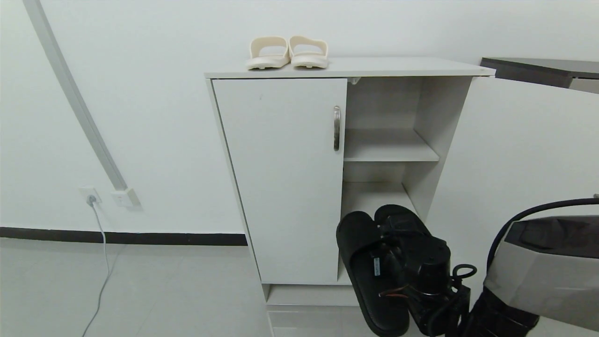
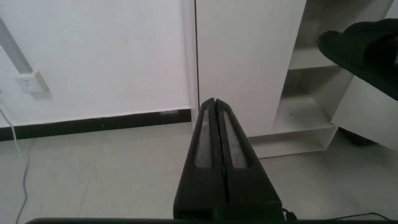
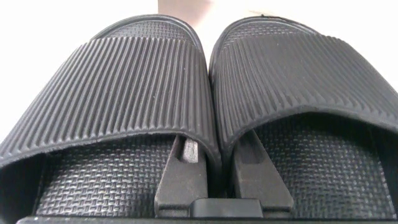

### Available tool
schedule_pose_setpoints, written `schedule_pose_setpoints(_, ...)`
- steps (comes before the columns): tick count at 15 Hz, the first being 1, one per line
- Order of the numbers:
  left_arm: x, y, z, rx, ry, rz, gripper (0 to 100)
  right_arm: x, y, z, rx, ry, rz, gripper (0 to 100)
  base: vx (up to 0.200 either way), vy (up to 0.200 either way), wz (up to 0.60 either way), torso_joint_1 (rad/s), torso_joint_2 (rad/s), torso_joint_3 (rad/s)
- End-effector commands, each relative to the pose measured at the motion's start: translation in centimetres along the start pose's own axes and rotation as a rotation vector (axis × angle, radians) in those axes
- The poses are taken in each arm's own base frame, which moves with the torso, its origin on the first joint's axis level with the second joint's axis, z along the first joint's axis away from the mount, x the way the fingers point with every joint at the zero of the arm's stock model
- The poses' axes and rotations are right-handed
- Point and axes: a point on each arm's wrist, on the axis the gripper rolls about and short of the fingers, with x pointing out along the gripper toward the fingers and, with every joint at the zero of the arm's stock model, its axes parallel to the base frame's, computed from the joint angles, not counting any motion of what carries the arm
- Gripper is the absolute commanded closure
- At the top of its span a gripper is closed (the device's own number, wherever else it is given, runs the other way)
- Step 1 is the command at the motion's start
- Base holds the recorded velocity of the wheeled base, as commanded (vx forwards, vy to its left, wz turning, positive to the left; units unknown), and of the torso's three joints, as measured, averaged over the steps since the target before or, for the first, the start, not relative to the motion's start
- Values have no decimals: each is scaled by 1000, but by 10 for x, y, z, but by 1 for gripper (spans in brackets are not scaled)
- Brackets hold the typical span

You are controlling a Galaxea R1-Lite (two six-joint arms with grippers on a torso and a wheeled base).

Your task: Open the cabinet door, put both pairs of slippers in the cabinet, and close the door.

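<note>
Black slippers (image 1: 369,267) are hanging as a pair from the right end effector (image 3: 219,177). Its fingers (image 3: 185,177) are sitting one under each ribbed strap, pinching the two inner edges together. The pair is hovering just in front of the cabinet (image 1: 281,187), at the mouth of its lower compartment (image 1: 374,196). The right door (image 1: 514,154) is standing wide open, while the left door (image 1: 281,140) is sitting shut. Beige slippers (image 1: 288,52) are resting side by side on the cabinet's top surface (image 1: 398,66). The left end effector (image 2: 215,109) is hanging low over the floor (image 2: 93,168), its fingers pressed together and gripping nothing.
</note>
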Motion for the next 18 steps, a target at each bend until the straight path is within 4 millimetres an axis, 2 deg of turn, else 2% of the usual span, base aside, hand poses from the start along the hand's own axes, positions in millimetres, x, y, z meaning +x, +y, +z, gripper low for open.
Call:
schedule_pose_setpoints(1,0,0,0,0,3,0,100,20,13,12,76,-14,-115,100,0,0,0,0,0,0)
schedule_pose_setpoints(3,0,0,0,2,2,0,100,27,17,17,120,8,-192,100,0,0,0,0,0,0)
schedule_pose_setpoints(8,0,0,0,2,3,0,100,28,15,16,123,12,-200,100,0,0,0,0,0,0)
schedule_pose_setpoints(14,0,0,0,0,3,0,100,29,15,12,120,19,-201,100,0,-200,0,3,5,2)
schedule_pose_setpoints(18,0,0,0,0,3,0,100,30,17,7,116,24,-197,100,0,0,0,0,0,0)
